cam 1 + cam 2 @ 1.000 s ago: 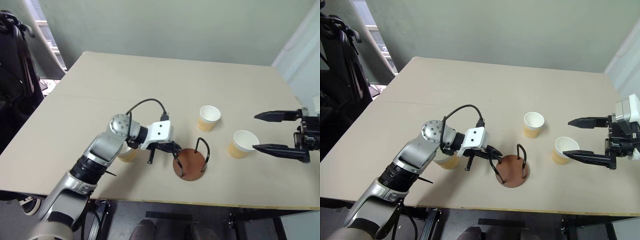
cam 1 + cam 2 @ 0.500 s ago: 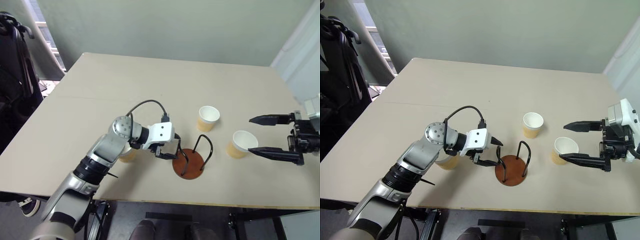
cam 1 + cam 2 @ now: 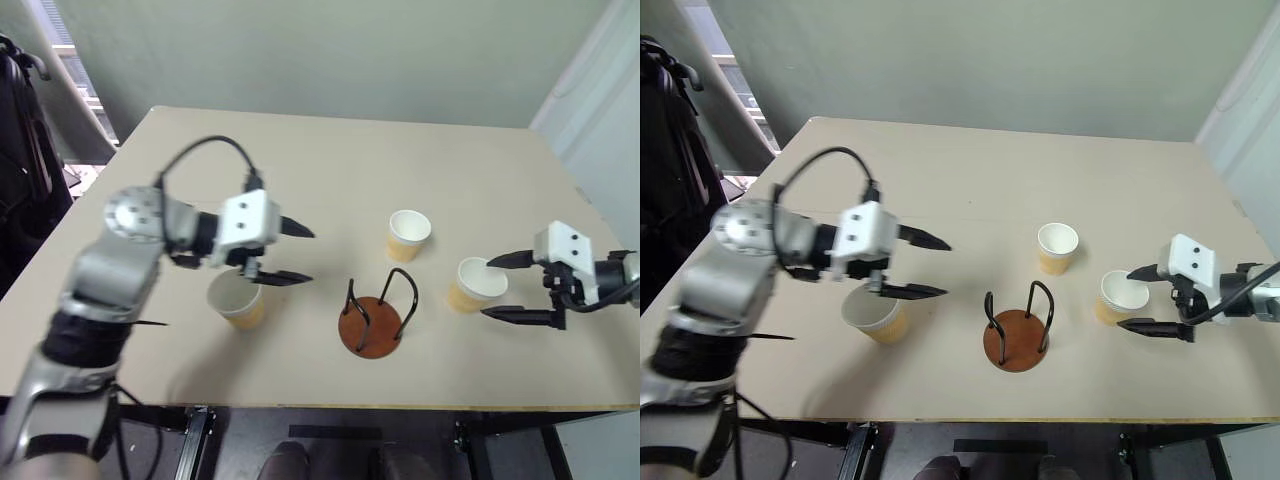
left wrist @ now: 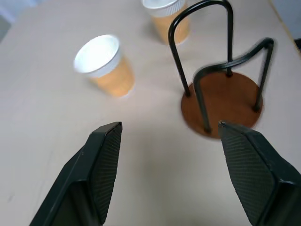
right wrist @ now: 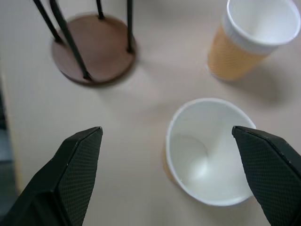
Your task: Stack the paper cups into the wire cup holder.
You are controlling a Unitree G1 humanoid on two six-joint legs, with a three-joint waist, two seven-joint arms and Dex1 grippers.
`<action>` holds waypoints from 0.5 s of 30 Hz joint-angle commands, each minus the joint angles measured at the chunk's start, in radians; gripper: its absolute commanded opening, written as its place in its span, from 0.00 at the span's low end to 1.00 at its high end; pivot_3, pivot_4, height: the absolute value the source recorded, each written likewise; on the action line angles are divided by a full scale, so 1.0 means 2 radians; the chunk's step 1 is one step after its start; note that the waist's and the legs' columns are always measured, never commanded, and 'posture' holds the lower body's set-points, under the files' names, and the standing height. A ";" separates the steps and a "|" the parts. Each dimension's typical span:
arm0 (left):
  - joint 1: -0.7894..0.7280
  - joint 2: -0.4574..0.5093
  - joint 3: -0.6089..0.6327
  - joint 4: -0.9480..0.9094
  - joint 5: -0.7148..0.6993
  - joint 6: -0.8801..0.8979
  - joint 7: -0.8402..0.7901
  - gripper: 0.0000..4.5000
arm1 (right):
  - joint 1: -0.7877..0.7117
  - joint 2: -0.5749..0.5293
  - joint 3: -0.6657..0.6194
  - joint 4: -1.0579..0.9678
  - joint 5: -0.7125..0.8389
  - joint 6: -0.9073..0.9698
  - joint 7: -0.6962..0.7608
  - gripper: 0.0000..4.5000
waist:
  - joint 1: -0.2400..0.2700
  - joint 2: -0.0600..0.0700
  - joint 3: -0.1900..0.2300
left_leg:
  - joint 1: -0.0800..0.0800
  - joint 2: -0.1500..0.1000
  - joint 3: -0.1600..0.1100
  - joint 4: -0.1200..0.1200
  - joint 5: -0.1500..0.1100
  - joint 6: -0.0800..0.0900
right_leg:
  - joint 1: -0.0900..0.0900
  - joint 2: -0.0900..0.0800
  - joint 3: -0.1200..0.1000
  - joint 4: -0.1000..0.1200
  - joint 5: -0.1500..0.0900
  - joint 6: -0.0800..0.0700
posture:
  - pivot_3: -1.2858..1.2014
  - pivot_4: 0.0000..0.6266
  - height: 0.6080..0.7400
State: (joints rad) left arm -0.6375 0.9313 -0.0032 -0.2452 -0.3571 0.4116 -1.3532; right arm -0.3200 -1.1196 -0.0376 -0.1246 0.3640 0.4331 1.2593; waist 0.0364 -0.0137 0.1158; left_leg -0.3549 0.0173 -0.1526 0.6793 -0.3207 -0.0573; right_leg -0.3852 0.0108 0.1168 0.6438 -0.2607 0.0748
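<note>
On the left, the left claw [image 3: 290, 252] hangs released above the counter [image 3: 330, 170], with one paper cup [image 3: 237, 300] just below it. The wire holder [image 3: 374, 314] stands empty in the middle, near the front edge, another cup [image 3: 409, 235] beyond it. On the right, the right claw [image 3: 508, 288] is spread wide above the third cup [image 3: 475, 286]. Squeezing unevenly lower down could crush or tip the light cup.

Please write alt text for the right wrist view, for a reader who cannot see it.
The open right gripper points down at an upright, empty cup on the table. Beyond stand a second cup and the empty wire holder.
</note>
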 commanded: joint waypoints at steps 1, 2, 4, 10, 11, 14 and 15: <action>0.061 0.052 0.097 -0.048 -0.054 0.039 -0.015 0.77 | -0.022 0.001 0.026 0.029 -0.037 -0.030 0.006 1.00 | -0.002 0.000 0.000 | 0.000 0.001 0.000 0.000 0.000 0.000 | -0.001 0.000 0.000 0.000 0.000 0.000 | 0.52 0.24 1.00; 0.086 0.067 0.125 -0.059 -0.066 0.050 -0.018 0.77 | -0.028 0.004 0.032 0.037 -0.041 -0.034 0.009 1.00 | -0.002 0.000 0.000 | -0.001 0.002 0.000 -0.001 0.000 0.000 | -0.001 0.000 0.000 0.000 0.000 0.000 | 0.52 0.24 1.00; 0.124 0.086 0.163 -0.075 -0.083 0.065 -0.016 0.78 | -0.037 0.009 0.039 0.049 -0.048 -0.041 0.015 0.96 | 0.000 0.000 0.000 | -0.002 0.003 0.000 -0.001 0.000 0.000 | -0.002 0.000 0.000 0.000 0.000 0.000 | 0.52 0.24 1.00; 0.186 0.106 0.233 -0.086 -0.091 0.081 0.011 0.78 | -0.059 0.019 0.069 0.077 -0.081 -0.066 0.027 0.56 | 0.002 0.000 0.000 | -0.001 0.003 0.000 -0.001 0.000 0.000 | -0.002 0.000 0.000 0.001 -0.001 -0.002 | 0.52 0.24 1.00; 0.191 0.104 0.234 -0.093 -0.097 0.084 0.017 0.78 | -0.063 0.022 0.073 0.082 -0.085 -0.070 0.028 0.47 | 0.002 0.000 0.000 | -0.001 0.003 0.000 -0.001 0.000 0.000 | -0.002 0.000 0.000 0.001 -0.001 -0.002 | 0.52 0.24 1.00; 0.196 0.101 0.233 -0.106 -0.109 0.088 0.031 0.78 | -0.076 0.027 0.082 0.092 -0.098 -0.080 0.032 0.23 | 0.001 0.000 0.000 | -0.001 0.003 0.000 -0.001 0.000 0.000 | -0.002 0.000 0.000 0.001 -0.001 -0.002 | 0.52 0.24 1.00; 0.197 0.101 0.233 -0.107 -0.111 0.088 0.034 0.78 | -0.080 0.028 0.082 0.092 -0.099 -0.081 0.034 0.15 | 0.001 0.000 0.000 | -0.001 0.003 0.000 -0.001 0.000 0.000 | -0.003 0.000 0.000 0.001 -0.001 -0.003 | 0.52 0.24 1.00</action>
State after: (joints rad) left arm -0.2436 1.1257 0.4326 -0.4351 -0.5638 0.5857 -1.3002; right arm -0.4580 -1.0577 0.1364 0.0670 0.1738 0.2878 1.3176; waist 0.0378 -0.0136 0.1158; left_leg -0.3573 0.0239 -0.1521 0.6775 -0.3211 -0.0577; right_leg -0.3907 0.0106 0.1165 0.6465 -0.2622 0.0693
